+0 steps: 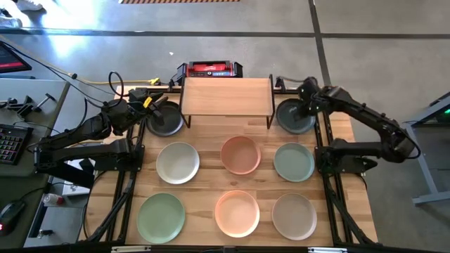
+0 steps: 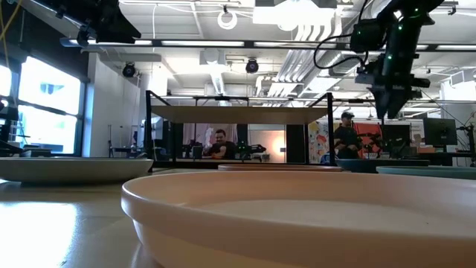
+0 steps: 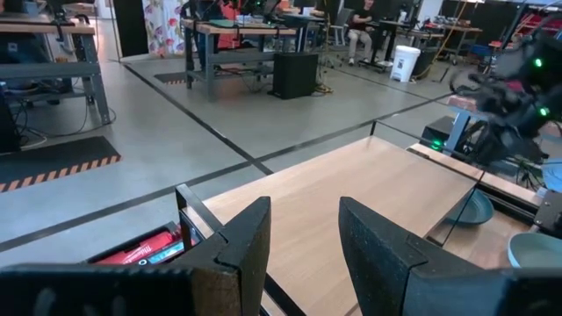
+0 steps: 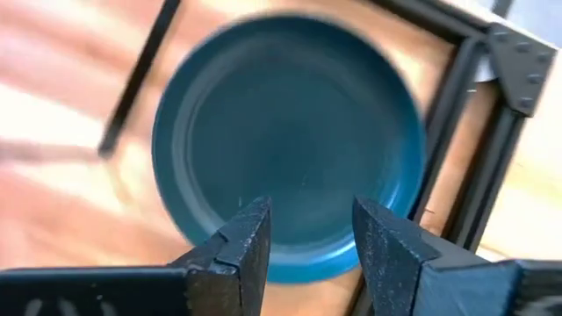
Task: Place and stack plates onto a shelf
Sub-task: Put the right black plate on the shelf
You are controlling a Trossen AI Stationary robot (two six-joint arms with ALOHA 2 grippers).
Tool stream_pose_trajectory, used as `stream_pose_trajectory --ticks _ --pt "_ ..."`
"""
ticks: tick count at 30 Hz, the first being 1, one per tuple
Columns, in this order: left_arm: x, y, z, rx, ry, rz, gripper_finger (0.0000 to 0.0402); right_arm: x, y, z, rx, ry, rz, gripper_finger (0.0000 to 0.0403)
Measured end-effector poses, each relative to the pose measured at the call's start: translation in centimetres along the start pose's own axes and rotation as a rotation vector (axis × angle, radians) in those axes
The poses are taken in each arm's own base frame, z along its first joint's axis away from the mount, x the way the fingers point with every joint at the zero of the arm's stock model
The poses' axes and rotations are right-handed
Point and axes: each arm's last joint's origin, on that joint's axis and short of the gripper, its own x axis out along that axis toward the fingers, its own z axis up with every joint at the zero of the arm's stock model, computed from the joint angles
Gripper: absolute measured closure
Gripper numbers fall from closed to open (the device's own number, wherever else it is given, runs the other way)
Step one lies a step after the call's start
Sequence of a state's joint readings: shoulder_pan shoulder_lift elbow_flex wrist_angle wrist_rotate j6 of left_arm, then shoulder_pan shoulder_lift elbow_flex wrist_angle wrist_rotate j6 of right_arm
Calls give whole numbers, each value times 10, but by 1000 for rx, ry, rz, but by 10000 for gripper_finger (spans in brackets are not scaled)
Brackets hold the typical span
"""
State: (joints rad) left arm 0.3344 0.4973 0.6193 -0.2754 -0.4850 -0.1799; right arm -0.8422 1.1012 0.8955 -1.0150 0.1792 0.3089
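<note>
The shelf stands at the table's far middle on thin black legs, its wooden top bare. One black plate lies flat by its left end, a dark teal one by its right end. In front lie a cream-white plate, two peach-pink plates, two pale green plates and a beige plate. My left gripper hovers open over the left black plate, facing the shelf. My right gripper hangs open above the right dark teal plate, fingers pointing down.
A red-and-black device sits behind the shelf. Black frame rails run along both sides of the table. Cables and desks lie off the left edge. People sit in the room beyond the table.
</note>
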Motion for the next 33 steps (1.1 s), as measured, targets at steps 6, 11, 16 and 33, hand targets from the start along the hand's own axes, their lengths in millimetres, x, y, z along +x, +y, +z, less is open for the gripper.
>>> stream_pose_trajectory --ticks 6,11,16,33 --pt "0 0 -3 14 26 4 275 -6 -16 23 236 -25 -1 256" --pt "0 1 -6 31 59 6 275 0 -13 32 358 -4 9 256" --pt "0 1 -7 33 63 7 275 20 -7 40 503 26 43 256" --pt "0 1 -7 33 63 7 275 63 -20 101 491 -314 140 257"
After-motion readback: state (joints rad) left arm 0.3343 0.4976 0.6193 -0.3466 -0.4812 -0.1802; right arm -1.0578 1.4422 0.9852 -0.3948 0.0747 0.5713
